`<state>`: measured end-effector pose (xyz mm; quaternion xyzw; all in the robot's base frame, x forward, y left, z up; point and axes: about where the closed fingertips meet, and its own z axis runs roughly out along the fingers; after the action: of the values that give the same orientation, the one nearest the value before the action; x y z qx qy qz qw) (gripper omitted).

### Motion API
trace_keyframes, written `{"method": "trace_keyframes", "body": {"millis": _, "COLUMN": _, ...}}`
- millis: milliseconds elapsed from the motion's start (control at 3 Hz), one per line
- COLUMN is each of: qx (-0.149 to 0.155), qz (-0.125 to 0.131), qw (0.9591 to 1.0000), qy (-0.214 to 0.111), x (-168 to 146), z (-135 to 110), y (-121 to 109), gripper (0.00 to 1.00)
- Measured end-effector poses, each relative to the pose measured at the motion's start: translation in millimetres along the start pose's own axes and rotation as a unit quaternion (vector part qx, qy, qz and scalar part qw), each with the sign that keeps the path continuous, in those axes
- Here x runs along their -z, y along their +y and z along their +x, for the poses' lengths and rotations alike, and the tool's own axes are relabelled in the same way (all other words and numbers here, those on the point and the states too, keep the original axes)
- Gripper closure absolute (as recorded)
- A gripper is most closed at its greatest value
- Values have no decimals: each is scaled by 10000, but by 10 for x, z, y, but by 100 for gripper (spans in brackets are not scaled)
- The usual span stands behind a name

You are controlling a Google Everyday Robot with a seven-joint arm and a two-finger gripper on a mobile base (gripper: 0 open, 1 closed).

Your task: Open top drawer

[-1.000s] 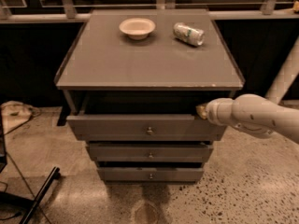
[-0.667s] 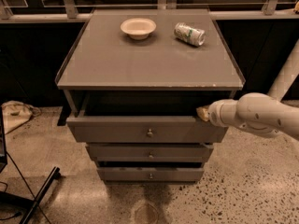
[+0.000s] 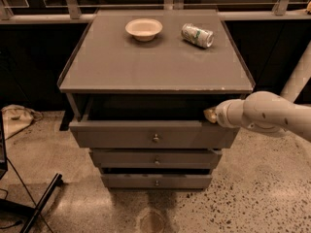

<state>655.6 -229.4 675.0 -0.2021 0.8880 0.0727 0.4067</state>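
The top drawer (image 3: 121, 136) is the widest grey drawer of the cabinet, with a small round metal knob (image 3: 155, 139) at its centre. It stands pulled out partway, with a dark gap behind its front. My gripper (image 3: 211, 114) comes in from the right on a white arm and sits at the drawer's upper right corner, at the top edge of the front. Two narrower grey drawers (image 3: 155, 158) lie below it.
On the cabinet top (image 3: 155, 62) stand a white bowl (image 3: 144, 29) and a can (image 3: 197, 35) lying on its side. A bag (image 3: 14, 118) lies on the speckled floor at left. Black stand legs (image 3: 41, 203) cross the lower left. A railing runs behind.
The top drawer has come out slightly further. My gripper stays at its upper right corner.
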Motion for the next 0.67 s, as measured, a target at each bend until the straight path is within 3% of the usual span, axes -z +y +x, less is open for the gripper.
{"method": "trace_keyframes", "body": {"millis": 333, "qx": 364, "qz": -24, "qw": 9993, "qy": 123, "x": 4, "z": -225, "y": -3, "gripper": 100}}
{"method": "trace_keyframes", "body": {"millis": 667, "qx": 370, "qz": -25, "qw": 9992, "qy": 127, "x": -4, "z": -169, "y": -5, "gripper": 100}}
